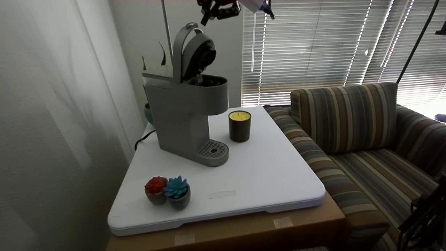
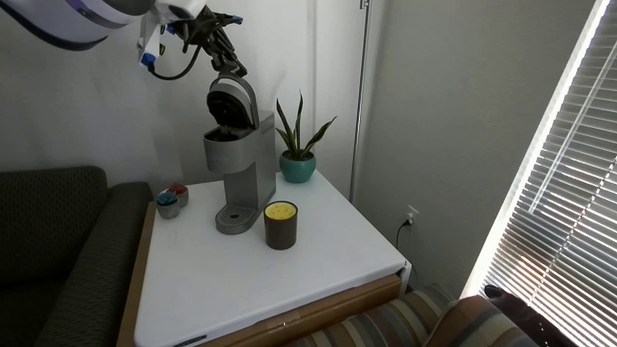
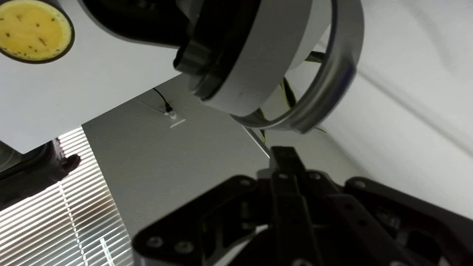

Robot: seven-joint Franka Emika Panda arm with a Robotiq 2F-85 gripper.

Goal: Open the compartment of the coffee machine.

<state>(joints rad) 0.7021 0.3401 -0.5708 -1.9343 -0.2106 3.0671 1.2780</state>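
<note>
Robotiq gripper, fingertips together, just above the raised handle, contact unclear; below it the compartment lid tilts up, dark underside over the round chamber; coffee machine stands on a white tabletop, yellow-wax candle near its drip base

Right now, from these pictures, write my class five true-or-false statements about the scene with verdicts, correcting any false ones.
1. The rounded lid of the coffee machine is raised. True.
2. The dark cup has a yellow top. True.
3. The dark cup sits on the drip base. False: it stands on the white tabletop.
4. The red succulent stands beside the blue succulent. True.
5. The jaws hold the dark cup. False: they are up near the raised lid, away from the cup.
</note>
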